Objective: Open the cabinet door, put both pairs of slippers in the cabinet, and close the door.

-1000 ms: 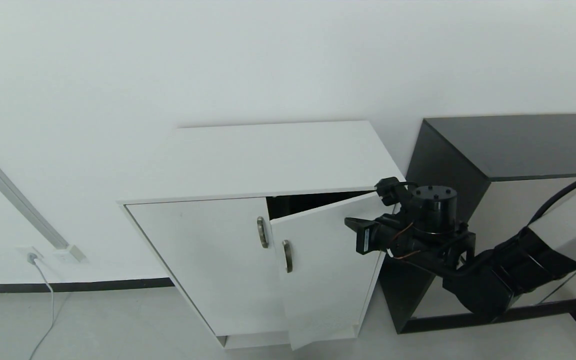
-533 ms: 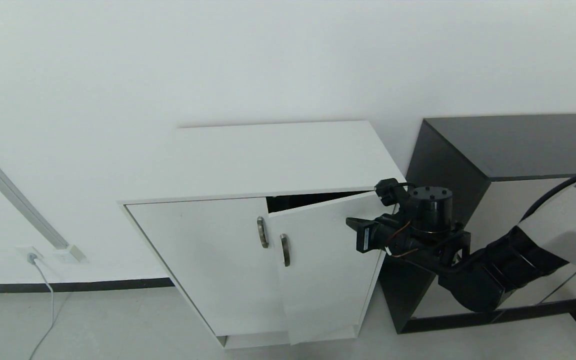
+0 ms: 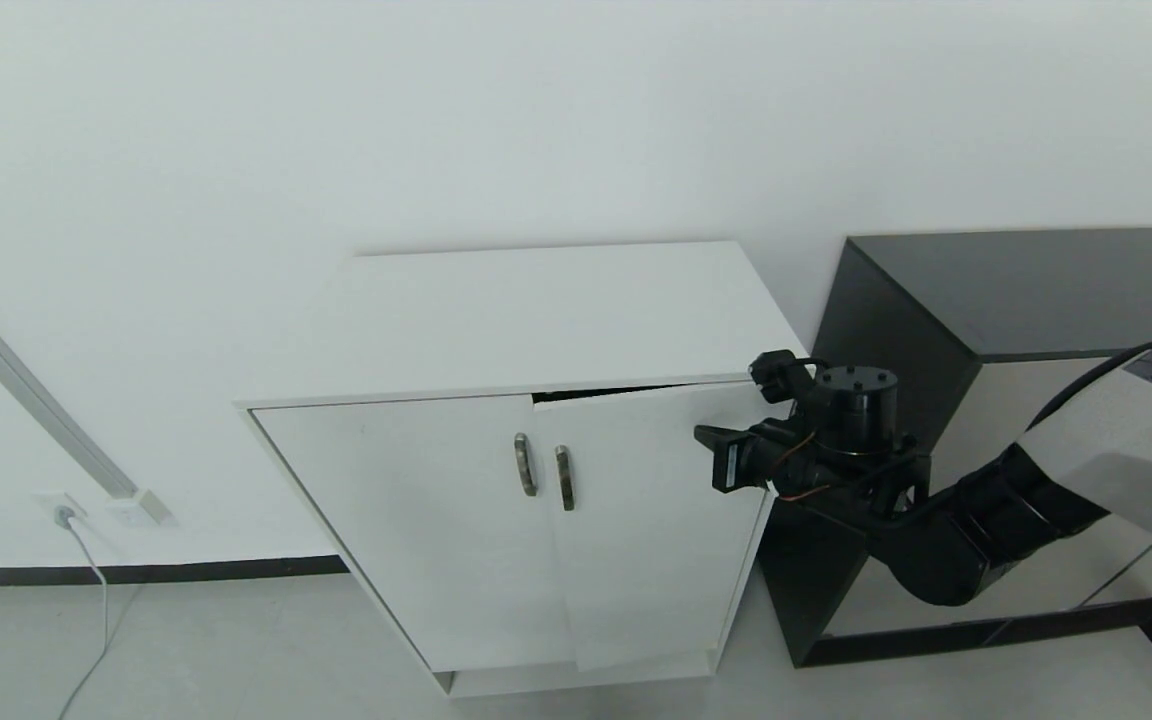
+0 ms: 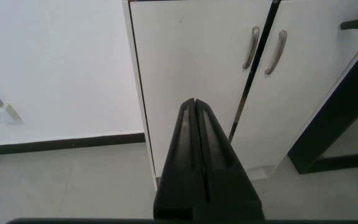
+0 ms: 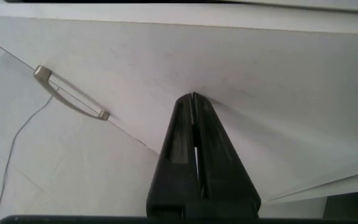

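White wall [image 3: 536, 120] and pale floor [image 3: 236, 640] frame the scene. We see the white cabinet [image 3: 536, 310] standing on the floor with its back to the wall. A black unit [image 3: 1026, 290] with a glossy front stands just beside it on the robot's right.

The left door [image 3: 406, 520] lies flush with the cabinet front. The right door [image 3: 656, 540] is almost flush, with a narrow dark gap along its top edge and its lower edge set slightly forward of its neighbour. In the left wrist view a thin dark line separates the two doors.

The right tool [image 3: 726, 460] sits at the outer face of the right door, near that door's upper right corner. In the right wrist view its fingers are pressed together and its tip [image 5: 193, 99] meets the white panel. The left tool [image 4: 194, 102], fingers likewise together, is held well apart from the cabinet and points toward the left door.

Two metal handles [image 3: 525, 464] [image 3: 563, 478] stand upright side by side where the doors meet. A socket [image 3: 63, 512] low on the wall feeds a cable [image 3: 96, 620] that trails to the floor.
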